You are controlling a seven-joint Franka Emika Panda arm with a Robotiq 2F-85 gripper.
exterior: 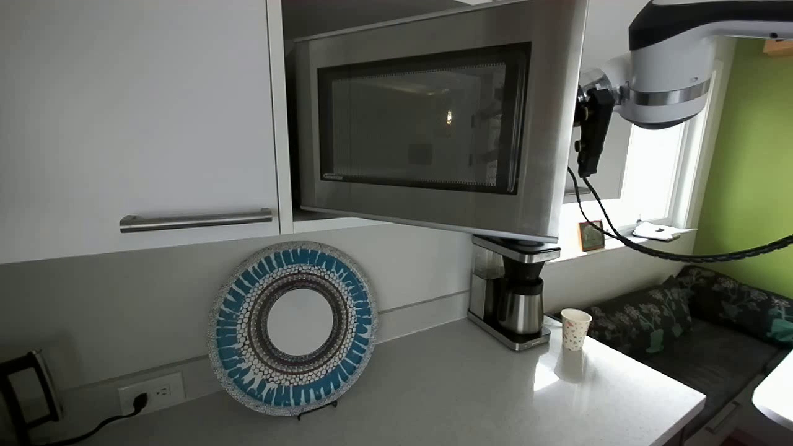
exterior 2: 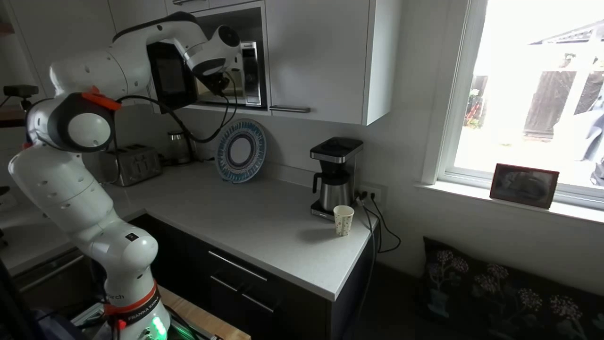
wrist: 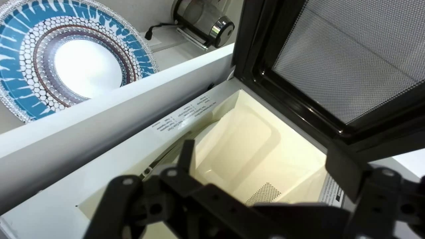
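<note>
In an exterior view, the microwave door (exterior: 427,121) is hiding part of the gripper (wrist: 261,152) from me.
In the wrist view I'm getting it blurred and cut by the bottom edge, while the left edge is cropping the decorative plate (wrist: 78,63).

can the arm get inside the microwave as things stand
Probably yes: the door stands open, and the open tool faces into the microwave with nothing visible in the way, though the door looks close.

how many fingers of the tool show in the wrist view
2. One finger is left of centre, in front of the microwave cavity; another finger is at right, appearing just below the open door. Both exterior views leave them hidden or indistinct.
</note>
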